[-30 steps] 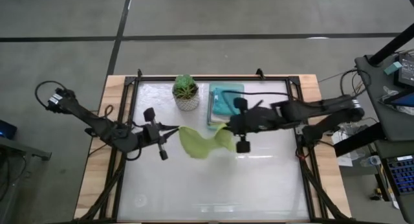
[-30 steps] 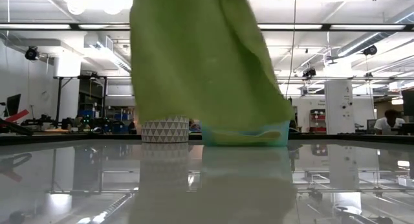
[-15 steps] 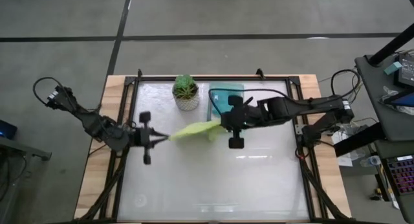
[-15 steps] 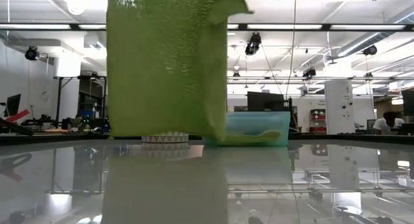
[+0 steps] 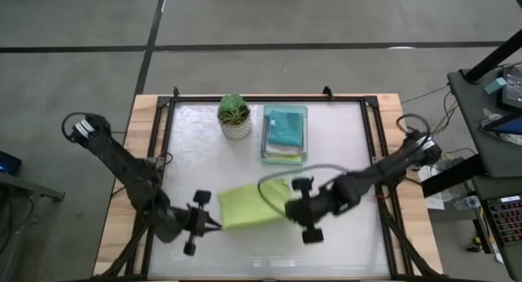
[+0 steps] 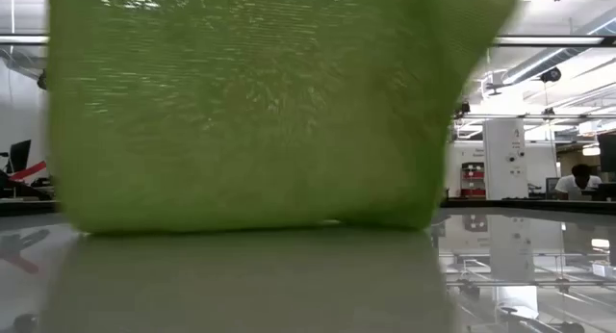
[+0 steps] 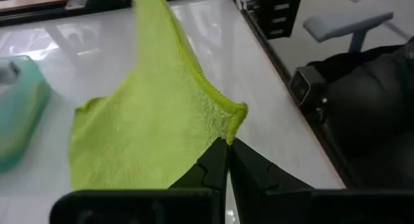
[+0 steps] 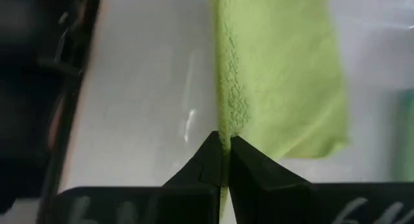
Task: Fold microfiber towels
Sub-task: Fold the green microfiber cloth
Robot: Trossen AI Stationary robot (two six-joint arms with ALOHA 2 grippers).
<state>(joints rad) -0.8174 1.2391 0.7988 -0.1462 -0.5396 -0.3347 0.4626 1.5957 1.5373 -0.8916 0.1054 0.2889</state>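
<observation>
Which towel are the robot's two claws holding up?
The lime green microfiber towel, pinched between left gripper and right gripper. The other towels lie stacked in the mint-green tray.

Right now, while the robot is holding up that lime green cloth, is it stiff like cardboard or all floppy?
Probably floppy: the lime green cloth hangs like a curtain between the left gripper and right gripper, each pinching a corner. It is likely light too, since thin shut fingers carry it. Its fuzzy surface probably won't slip easily.
</observation>
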